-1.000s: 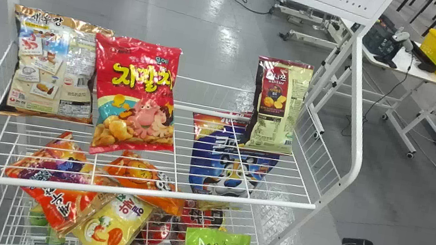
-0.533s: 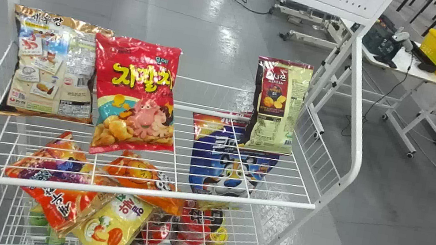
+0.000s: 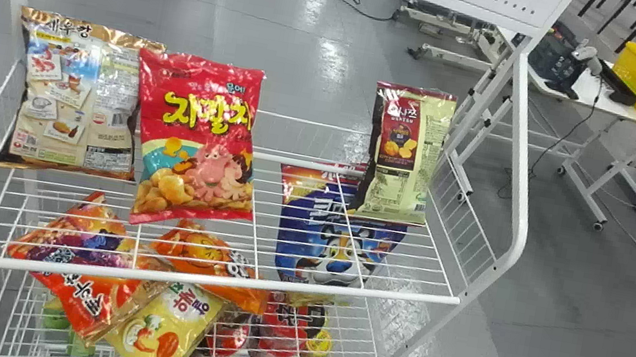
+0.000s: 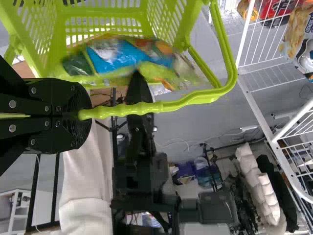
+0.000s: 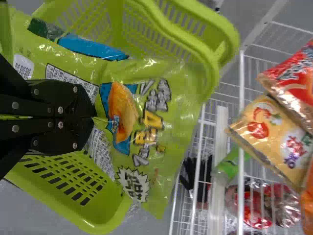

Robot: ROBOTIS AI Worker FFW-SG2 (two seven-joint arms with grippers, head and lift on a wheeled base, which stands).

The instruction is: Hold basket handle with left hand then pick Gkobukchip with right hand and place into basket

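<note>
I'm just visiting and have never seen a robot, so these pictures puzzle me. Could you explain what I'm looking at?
It's a robot with two black arms, each ending in a claw with two flat fingers. The head view looks forward and down at a white wire rack with snack bags on its shelves. The other two pictures come from cameras on its wrists, turned on their side.

In the left wrist view, the left claw grips the handle of a green basket, which has a blue-and-green packet in it. In the right wrist view, the right claw holds a green snack bag at the basket.
</note>
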